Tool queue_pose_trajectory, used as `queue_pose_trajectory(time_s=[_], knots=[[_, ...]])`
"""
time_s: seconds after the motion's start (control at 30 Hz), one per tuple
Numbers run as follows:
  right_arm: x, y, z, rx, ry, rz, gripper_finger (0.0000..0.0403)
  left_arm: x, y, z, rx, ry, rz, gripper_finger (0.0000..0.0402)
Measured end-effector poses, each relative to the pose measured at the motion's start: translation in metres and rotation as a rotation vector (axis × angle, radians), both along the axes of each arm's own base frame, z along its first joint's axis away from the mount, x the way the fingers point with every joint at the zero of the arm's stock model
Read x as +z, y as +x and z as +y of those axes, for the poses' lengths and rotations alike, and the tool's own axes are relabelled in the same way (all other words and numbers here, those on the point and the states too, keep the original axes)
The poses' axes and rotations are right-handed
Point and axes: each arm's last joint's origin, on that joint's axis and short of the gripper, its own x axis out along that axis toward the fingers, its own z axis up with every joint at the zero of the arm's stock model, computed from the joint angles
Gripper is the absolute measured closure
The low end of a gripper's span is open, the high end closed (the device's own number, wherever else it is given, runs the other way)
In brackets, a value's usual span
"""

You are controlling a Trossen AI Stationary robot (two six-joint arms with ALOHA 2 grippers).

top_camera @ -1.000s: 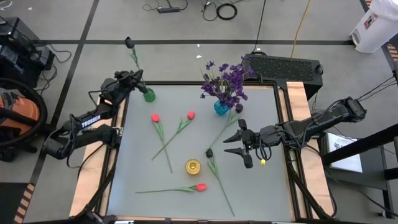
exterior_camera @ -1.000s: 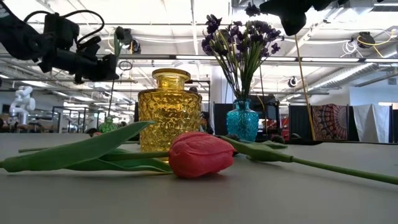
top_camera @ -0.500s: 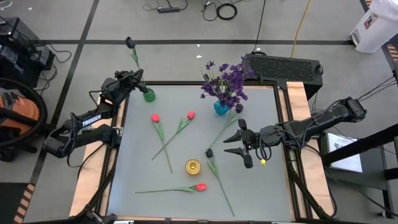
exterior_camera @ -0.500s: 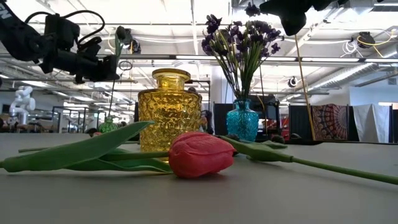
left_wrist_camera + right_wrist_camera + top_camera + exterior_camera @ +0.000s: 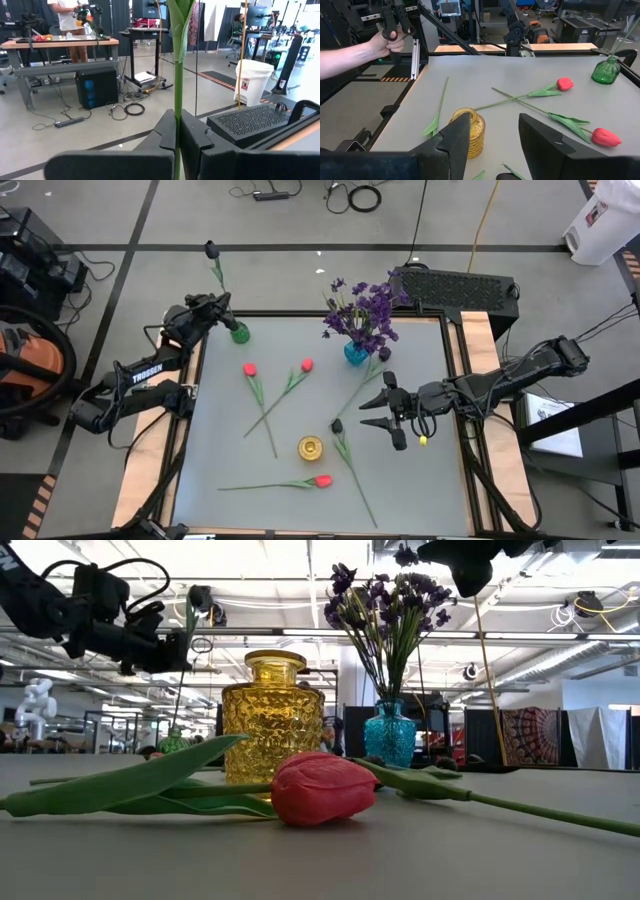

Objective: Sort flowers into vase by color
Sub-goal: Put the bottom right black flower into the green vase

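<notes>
The left gripper (image 5: 222, 306) hovers at the far left corner of the counter (image 5: 420, 480), its fingers (image 5: 167, 135) pinched shut on the green stem of a near-black tulip (image 5: 210, 250) — the dark bud points out past the counter's far edge, and the stem runs down toward the small green vase (image 5: 240, 334) just below the gripper. The right gripper (image 5: 385, 412) hangs over the right half of the counter with its fingers (image 5: 457, 135) spread apart and nothing between them. The purple flowers (image 5: 362, 310) stand upright in the blue vase (image 5: 355, 354) near the far edge. Two red-pink tulips (image 5: 250, 369) lie crossed at mid-counter, their stems overlapping, and a third red-pink tulip (image 5: 321, 480) lies near the front edge, close to the low camera. A second near-black tulip (image 5: 338, 425) lies just beside the yellow vase (image 5: 310, 447) — that vase holds no flowers. In the right wrist view, a person's hand (image 5: 387, 44) grips a handle beyond the counter.
</notes>
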Motion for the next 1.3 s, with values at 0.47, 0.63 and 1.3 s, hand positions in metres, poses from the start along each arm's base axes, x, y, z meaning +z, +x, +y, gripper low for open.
queue_pose_trajectory(time_s=[0.47,0.63,1.3], knots=[[0.000,0.000,0.000,0.000,0.000,0.000,0.0243,-0.018,0.005,0.011,-0.003,-0.069,0.032,0.0395],[0.000,0.000,0.000,0.000,0.000,0.000,0.0243,-0.024,0.007,0.013,-0.010,-0.100,0.043,0.0395],[0.000,0.000,0.000,0.000,0.000,0.000,0.0243,-0.038,0.006,0.011,-0.040,-0.260,0.060,0.0328]])
